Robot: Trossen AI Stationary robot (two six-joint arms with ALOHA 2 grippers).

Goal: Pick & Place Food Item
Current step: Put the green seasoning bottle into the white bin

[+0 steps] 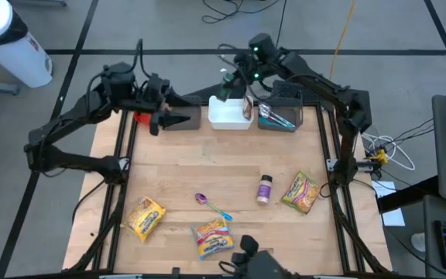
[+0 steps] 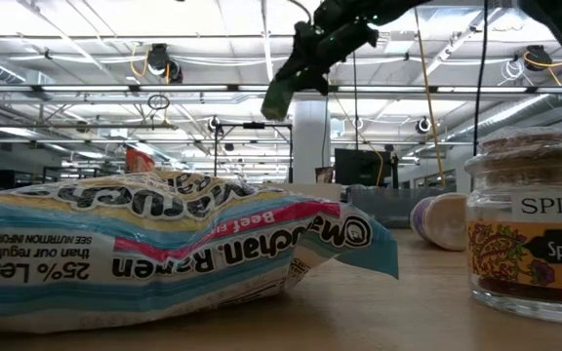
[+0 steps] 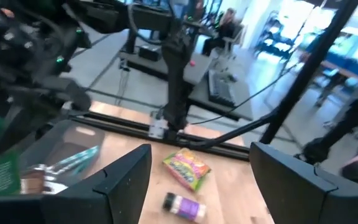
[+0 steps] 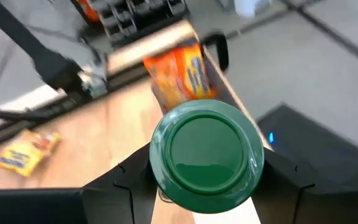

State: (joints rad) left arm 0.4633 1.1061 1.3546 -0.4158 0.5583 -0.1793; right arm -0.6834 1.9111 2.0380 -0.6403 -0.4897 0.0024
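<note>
The right gripper [image 4: 207, 186] has its jaws pinching a green-lidded container [image 4: 207, 152], one dark finger on each side just below the lid, and in the high view it hangs at the far edge of the table above the white bin [image 1: 229, 115], between the dark left bin [image 1: 183, 118] and the grey right bin [image 1: 281, 115] that holds utensils. The step in hand looks like the placing of this container, so the thing to get right is the line-up: bring the container's base squarely over the white bin's open middle, clear of its walls and of the brown jar [image 1: 248, 110] that already sits at its right side, then lower it upright until it is well inside before the jaws spread. Letting go from high up would likely tip a tall, top-heavy item, and a slanted descent could catch the rim. The left gripper [image 1: 178, 120], its jaws spread and holding nothing, reaches in over the dark bin just to the left, near an orange packet [image 1: 141, 118]; it is close enough that the right arm should come straight down and not swing leftward. Well apart on the near half of the table [image 1: 207, 167] lie three noodle packets, one at the left [image 1: 145, 218], one in the middle [image 1: 211, 236] and one at the right [image 1: 301, 191], a spice jar [image 1: 264, 188] on its side and a purple spoon [image 1: 207, 202], none of them in the way of the drop.
</note>
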